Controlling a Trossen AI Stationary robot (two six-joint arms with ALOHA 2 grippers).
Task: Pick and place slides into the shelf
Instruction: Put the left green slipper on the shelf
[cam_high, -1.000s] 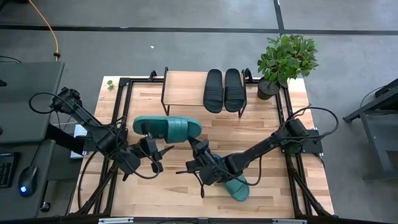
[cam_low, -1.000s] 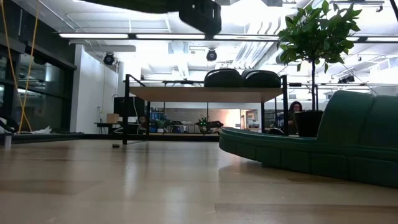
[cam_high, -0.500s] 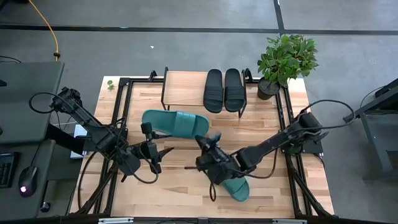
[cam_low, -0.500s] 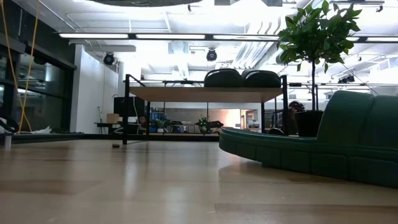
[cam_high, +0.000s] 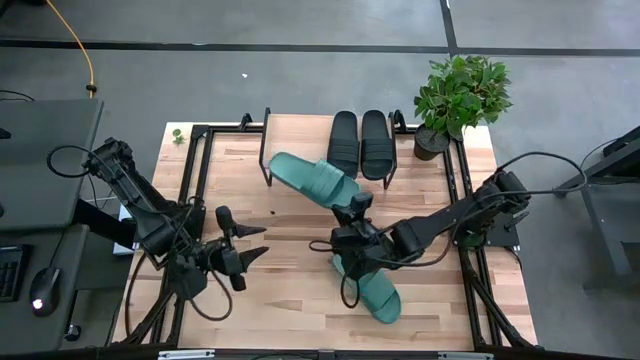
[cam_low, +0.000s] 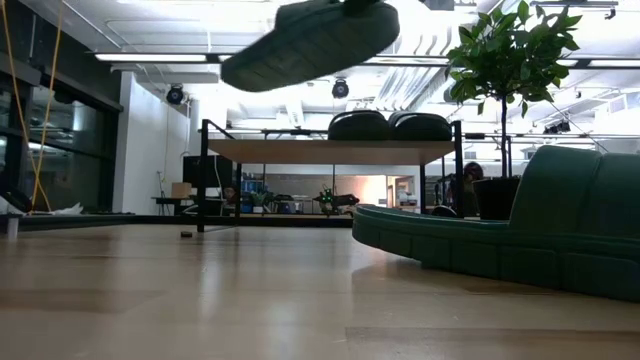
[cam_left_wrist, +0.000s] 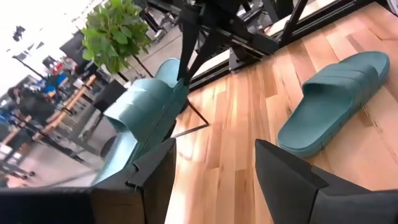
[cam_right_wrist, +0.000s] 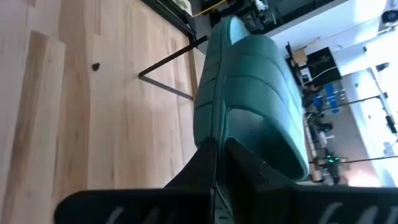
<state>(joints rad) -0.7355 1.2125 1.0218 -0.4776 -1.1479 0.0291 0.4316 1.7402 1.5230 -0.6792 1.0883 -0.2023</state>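
Observation:
One teal slide (cam_high: 312, 180) hangs in the air just in front of the shelf (cam_high: 298, 138), with my right gripper (cam_high: 353, 206) shut on it. In the low view it floats high, tilted (cam_low: 310, 40). The other teal slide (cam_high: 368, 287) lies sole down on the table near the front edge, also in the left wrist view (cam_left_wrist: 336, 99). Two black slides (cam_high: 360, 145) lie side by side on the shelf's top board. My left gripper (cam_high: 252, 242) stands open over the table's near left, its fingers (cam_left_wrist: 155, 174) around nothing. My right gripper pinches the teal slide's sole at the end nearest the strap (cam_right_wrist: 214, 134) between its two fingers. The fingers come from the table's near right side and lie along the slide. The slide is lifted clear, tilted with its sole roughly down, and sticks out toward the shelf's left part.
A potted plant (cam_high: 460, 95) stands at the table's far right corner beside the shelf. Black frame rails (cam_high: 195, 180) run along the table's left and right sides. Bare wood lies between my left gripper and the shelf.
My right gripper has risen and gone toward the far edge with the teal slide. The slide has swung from lying across the table's middle to slanting in front of the shelf, and it has stayed roughly sole down. My left gripper has drawn back a little toward the near left.

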